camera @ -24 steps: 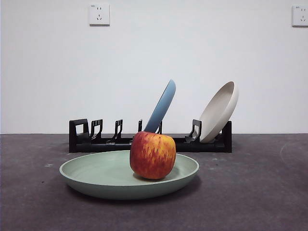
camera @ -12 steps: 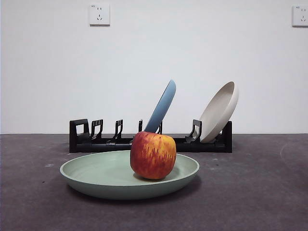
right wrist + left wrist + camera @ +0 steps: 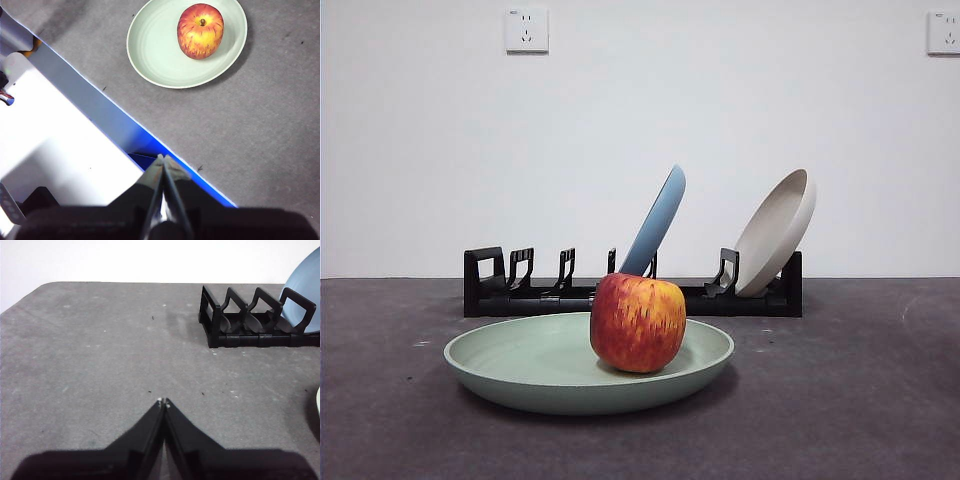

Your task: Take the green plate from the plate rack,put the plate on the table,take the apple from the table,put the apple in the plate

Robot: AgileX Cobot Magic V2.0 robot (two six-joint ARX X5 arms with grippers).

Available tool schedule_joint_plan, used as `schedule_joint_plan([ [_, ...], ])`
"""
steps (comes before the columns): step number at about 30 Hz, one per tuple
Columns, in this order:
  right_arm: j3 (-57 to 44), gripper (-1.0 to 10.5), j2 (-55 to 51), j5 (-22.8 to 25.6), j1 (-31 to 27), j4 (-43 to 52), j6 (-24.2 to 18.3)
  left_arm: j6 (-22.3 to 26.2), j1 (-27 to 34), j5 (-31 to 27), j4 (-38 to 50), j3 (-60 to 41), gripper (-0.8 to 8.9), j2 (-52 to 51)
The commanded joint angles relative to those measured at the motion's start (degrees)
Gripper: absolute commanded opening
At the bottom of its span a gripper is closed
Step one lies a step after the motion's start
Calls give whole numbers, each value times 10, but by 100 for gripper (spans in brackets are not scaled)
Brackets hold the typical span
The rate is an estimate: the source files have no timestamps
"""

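Resting inside the wide, shallow, pale sage green plate (image 3: 520,365), the round red apple with yellow-orange streaks (image 3: 638,322) sits right of the plate's middle in the front view, and the plate lies flat on the dark grey matte table (image 3: 860,400) in front of the long, low black plate rack (image 3: 530,290), which holds a light blue plate (image 3: 658,220) and a cream-white plate (image 3: 778,230). Every step of the task looks done, so I judge that nothing further is called for beyond keeping both arms clear. The left claw (image 3: 163,403) is pressed together above bare table beside the rack's end; the right claw (image 3: 162,159) is also pressed together, well apart from the plate, over the table's edge. Against the earlier frames, nothing has shifted.
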Motion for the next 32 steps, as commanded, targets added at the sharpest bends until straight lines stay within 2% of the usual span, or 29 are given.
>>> schedule_joint_plan([
  [1, -2, 1, 0, 1, 1, 1, 5, -7, 2, 2, 1, -7, -3, -1],
  [15, -2, 1, -5, 2, -3, 1, 4, -7, 2, 2, 1, -7, -3, -1],
  [17, -2, 1, -21, 13, -18, 4, -54, -7, 2, 2, 1, -7, -3, -1],
  [20, -8, 1, -48, 15, -76, 51, -95, -7, 2, 2, 1, -7, -3, -1],
  [26, -99, 1, -128, 11, -244, 226, -96, -7, 2, 2, 1, -7, -3, -1],
  [30, -221, 1, -196, -37, -341, 360, -95, -7, 2, 2, 1, -7, -3, -1],
  [32, -287, 1, -229, -62, -375, 422, -80, -7, 2, 2, 1, -7, -3, -1],
])
